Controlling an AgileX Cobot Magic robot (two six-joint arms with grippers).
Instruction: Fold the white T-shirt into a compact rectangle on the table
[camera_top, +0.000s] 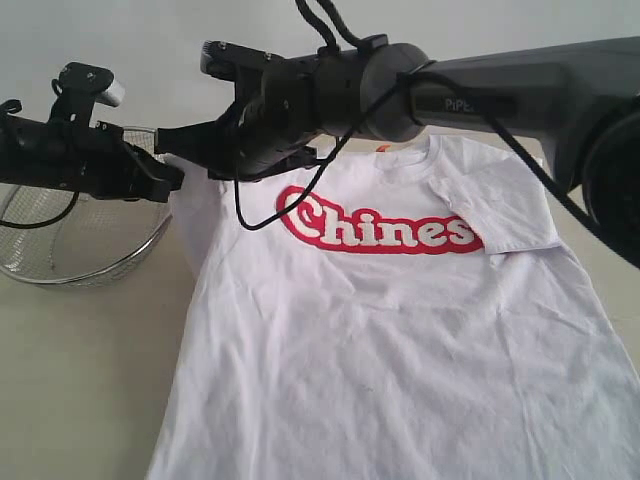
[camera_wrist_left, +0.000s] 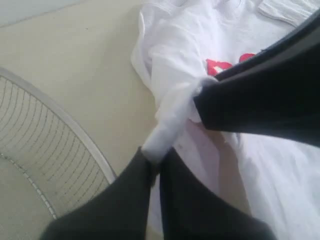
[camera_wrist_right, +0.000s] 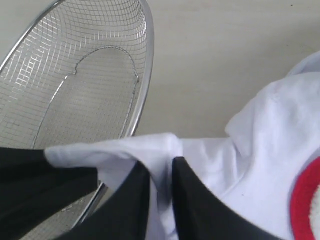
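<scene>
The white T-shirt (camera_top: 400, 330) lies chest-up on the pale table (camera_top: 80, 380), its red band of lettering (camera_top: 380, 225) showing. One sleeve (camera_top: 505, 205) is folded in over the chest on the right. My left gripper (camera_top: 172, 180) is shut on the other sleeve at the shirt's left shoulder. In the left wrist view the gripper (camera_wrist_left: 156, 159) pinches a bunched fold of white cloth (camera_wrist_left: 170, 115). My right gripper (camera_top: 205, 160) reaches across the shirt and is slightly open around the same sleeve, right beside the left one. The right wrist view shows the gripper (camera_wrist_right: 161, 167) opening, with cloth (camera_wrist_right: 150, 147) between its fingers.
A round wire-mesh basket (camera_top: 70, 240) stands on the table just left of the shirt, close under the left arm; it also appears as the basket (camera_wrist_right: 75, 75) and the basket (camera_wrist_left: 45, 140). An orange neck tag (camera_top: 381, 148) shows at the collar.
</scene>
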